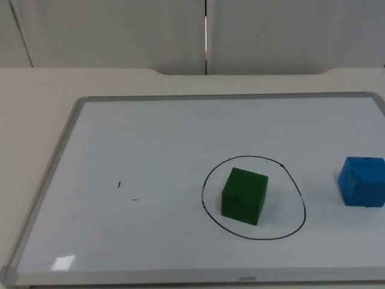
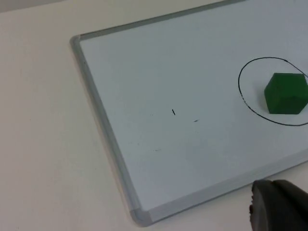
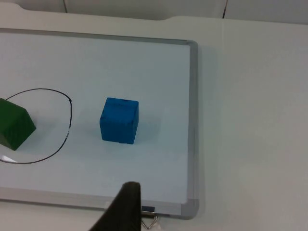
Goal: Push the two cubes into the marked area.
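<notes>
A green cube (image 1: pixel 244 195) sits inside a black hand-drawn oval (image 1: pixel 253 238) on a whiteboard (image 1: pixel 150 138). The left wrist view also shows the green cube (image 2: pixel 286 93) within the oval (image 2: pixel 245 96). A blue cube (image 1: pixel 361 181) rests on the board to the right of the oval, a short gap outside the line. In the right wrist view the blue cube (image 3: pixel 119 121) lies beyond my right gripper (image 3: pixel 122 209), which hangs over the board's near edge. My left gripper (image 2: pixel 278 207) hovers just off the board's near edge, well away from the green cube.
The whiteboard has a grey metal frame (image 1: pixel 51 174) and lies on a cream table (image 1: pixel 36 90). Two small pen marks (image 1: pixel 119 185) dot its left half. A grey partition wall (image 1: pixel 120 30) stands behind. A metal clip (image 3: pixel 150 221) sits at the board's near edge.
</notes>
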Robot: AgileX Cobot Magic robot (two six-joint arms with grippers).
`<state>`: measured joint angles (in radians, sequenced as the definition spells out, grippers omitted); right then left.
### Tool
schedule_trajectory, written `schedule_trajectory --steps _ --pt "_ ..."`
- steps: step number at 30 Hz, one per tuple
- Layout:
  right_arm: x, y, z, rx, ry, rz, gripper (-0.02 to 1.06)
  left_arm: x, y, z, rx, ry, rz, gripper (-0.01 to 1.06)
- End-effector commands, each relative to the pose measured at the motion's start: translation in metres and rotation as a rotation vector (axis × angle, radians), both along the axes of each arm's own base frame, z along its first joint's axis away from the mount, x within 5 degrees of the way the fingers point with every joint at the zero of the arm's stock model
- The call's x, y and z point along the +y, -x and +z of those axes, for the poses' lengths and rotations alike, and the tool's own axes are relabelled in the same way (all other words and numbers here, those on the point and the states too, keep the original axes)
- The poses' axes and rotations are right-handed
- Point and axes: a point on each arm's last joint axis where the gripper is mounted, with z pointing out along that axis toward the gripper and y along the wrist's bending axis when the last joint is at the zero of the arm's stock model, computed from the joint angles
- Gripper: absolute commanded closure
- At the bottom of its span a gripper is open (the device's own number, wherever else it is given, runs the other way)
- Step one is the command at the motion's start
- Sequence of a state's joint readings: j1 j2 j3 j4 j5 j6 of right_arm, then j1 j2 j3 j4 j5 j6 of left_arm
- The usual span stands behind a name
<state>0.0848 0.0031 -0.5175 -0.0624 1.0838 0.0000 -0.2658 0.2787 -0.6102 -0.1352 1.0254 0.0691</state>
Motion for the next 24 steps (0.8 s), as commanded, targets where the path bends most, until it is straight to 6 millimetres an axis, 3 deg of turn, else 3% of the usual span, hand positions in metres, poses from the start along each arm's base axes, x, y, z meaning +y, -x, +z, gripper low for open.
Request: schedule_trajectory --steps 1,14,24 --pt "0.0 0.0 0.0 -0.005 -0.001 -0.007 -0.01 0.004 0.007 -0.002 -0.013 0.001 0.029 1.05" --pt "0.0 0.0 0.0 -0.005 -0.002 -0.006 -0.01 0.017 0.044 -0.011 -0.085 0.005 0.056 1.05" --pt "0.0 0.0 0.0 -0.005 -0.002 -0.006 -0.01 0.02 0.051 -0.011 -0.132 0.014 0.058 1.05"
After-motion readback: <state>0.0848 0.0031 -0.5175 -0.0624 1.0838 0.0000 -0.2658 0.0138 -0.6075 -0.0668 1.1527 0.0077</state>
